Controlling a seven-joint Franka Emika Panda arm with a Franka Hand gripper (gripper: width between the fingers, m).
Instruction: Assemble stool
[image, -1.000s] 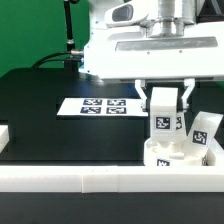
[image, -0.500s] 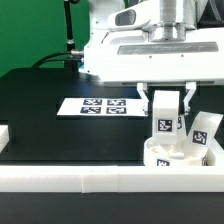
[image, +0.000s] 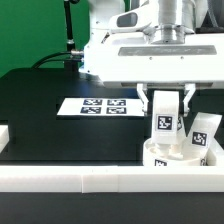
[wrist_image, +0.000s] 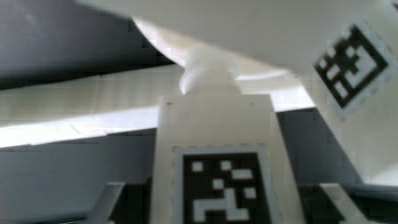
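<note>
Tool (image: 166, 108) grips an upright tagged leg (image: 164, 126) over the seat disc (image: 158, 157), whose exterior-view right side carries a second, tilted leg (image: 203, 135).

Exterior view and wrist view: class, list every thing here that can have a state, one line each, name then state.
gripper: shut on the held leg.
held leg: upright, gripped, its lower end at the seat disc.
seat disc: lying flat, hollow side up.
second leg: standing on the seat disc, leaning, free of the gripper.
marker board: flat on the table, untouched.
</note>
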